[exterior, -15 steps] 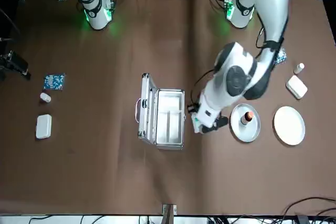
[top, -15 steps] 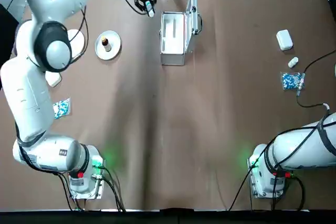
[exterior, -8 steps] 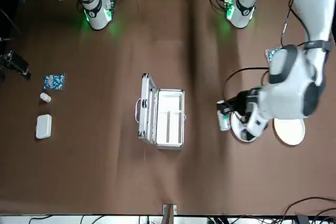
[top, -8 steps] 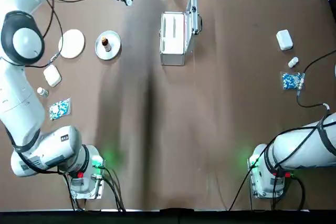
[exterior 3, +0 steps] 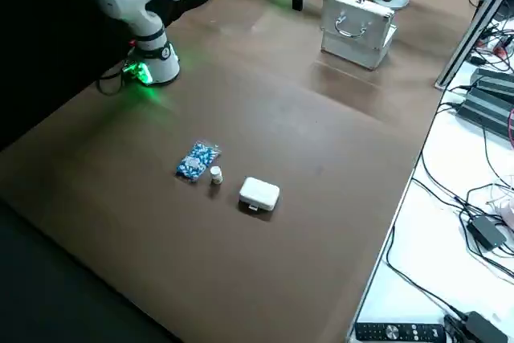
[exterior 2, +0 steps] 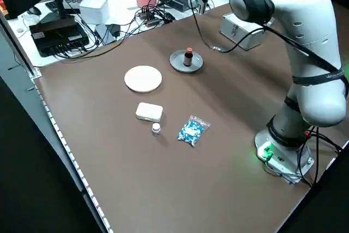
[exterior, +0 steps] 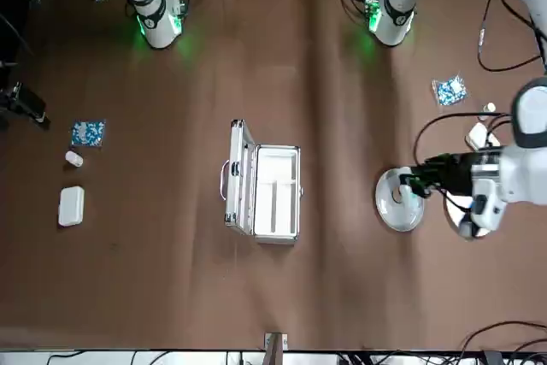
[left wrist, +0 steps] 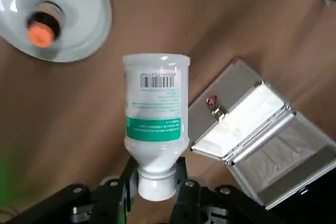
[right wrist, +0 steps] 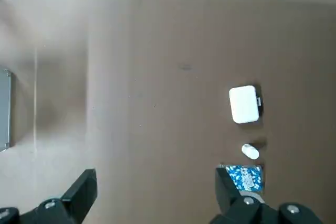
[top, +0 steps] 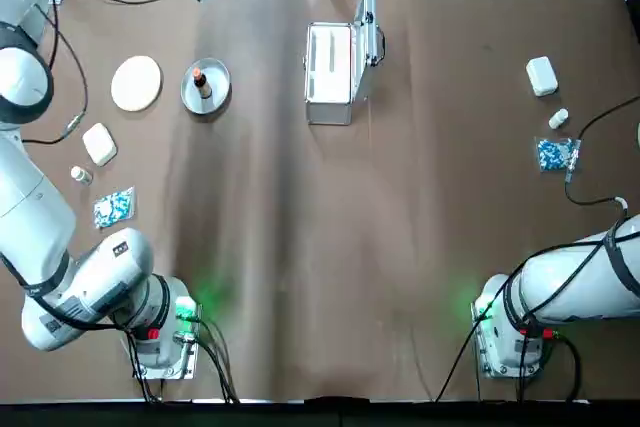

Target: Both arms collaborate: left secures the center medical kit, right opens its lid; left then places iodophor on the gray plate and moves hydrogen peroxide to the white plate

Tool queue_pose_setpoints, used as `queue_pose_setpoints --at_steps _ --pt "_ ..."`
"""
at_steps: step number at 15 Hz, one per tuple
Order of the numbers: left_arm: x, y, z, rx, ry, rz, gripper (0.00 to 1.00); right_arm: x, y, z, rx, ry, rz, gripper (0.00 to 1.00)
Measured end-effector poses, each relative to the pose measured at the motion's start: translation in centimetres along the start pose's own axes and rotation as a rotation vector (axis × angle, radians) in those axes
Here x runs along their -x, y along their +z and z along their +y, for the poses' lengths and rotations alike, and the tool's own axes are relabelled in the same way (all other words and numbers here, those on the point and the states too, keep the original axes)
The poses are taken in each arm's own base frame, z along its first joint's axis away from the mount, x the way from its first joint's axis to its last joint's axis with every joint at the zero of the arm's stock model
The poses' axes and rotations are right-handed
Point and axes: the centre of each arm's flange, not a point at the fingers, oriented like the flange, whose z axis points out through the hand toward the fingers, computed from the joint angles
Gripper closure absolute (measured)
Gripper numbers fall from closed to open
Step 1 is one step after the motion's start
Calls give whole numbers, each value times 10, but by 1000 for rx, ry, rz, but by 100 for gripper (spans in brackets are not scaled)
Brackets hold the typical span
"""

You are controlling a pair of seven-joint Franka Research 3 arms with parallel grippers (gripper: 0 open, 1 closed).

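The left hand [left wrist: 156, 179] is clenched on the neck and cap of the peroxide bottle [left wrist: 156, 113], carried high above the counter [top: 400, 197]; below it lie the grey plate [left wrist: 79, 14] with the brown iodine bottle [left wrist: 42, 30] already on it and, to one side, the open case [left wrist: 252, 140] with its lid [top: 368, 19] raised. The white plate [top: 136, 82], where the bottle belongs, sits just past the grey one and bare. The bottle looks like light, stiff, smooth plastic, likely to swing or slip when held only by the narrow neck, so it wants a gentle, upright set-down. The right hand [right wrist: 152, 203] hangs released, far from the case
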Motion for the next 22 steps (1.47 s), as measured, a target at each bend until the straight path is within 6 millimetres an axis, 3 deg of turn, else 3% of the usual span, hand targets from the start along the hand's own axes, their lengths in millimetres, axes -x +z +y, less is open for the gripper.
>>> queue_pose_setpoints --at_steps 3,6,10,18,22 --pt "-22 -22 -44 7 -69 -26 68 0 0 -9 -2 -16 -2 1" --pt "-29 -29 -63 -3 -97 -48 68 0 0 -25 -4 -45 -2 1" --pt "-44 -44 -99 33 -172 -92 68 0 0 -22 -3 -40 -2 1" --pt "-116 -48 -227 293 -364 -315 68 0 -2 -18 -2 -32 2 1" --pt "-160 -17 -310 408 -499 -461 68 1 -1 -19 -3 -34 -14 1"
